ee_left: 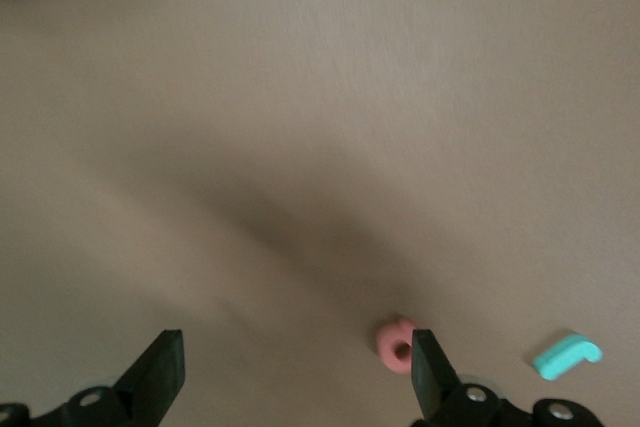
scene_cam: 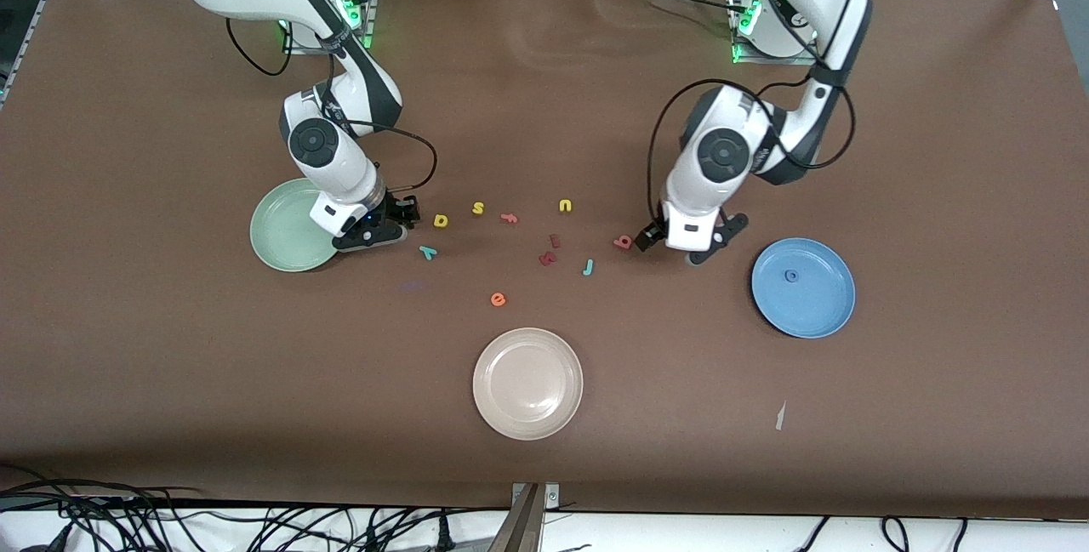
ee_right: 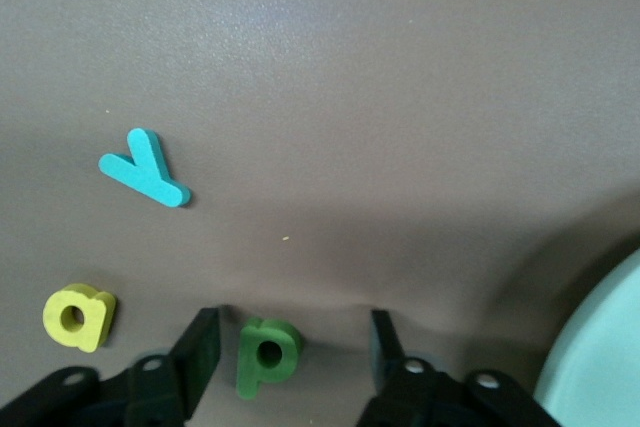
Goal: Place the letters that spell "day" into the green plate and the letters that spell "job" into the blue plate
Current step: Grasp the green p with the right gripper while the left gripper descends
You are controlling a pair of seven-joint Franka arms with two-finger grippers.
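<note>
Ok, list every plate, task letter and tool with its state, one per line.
green plate: empty
blue plate: holds blue o
beige plate: empty
green d: on table, between right tool fingers
yellow a: on table
teal y: on table
pink b: on table by open left tool
teal j: on table

You can read no printed text, label or brand anywhere. The only characters are the foam letters themselves, such as yellow a point(scene_cam: 441, 220), teal y point(scene_cam: 428, 253), yellow s point(scene_cam: 478, 208), orange e point(scene_cam: 498, 299).
</note>
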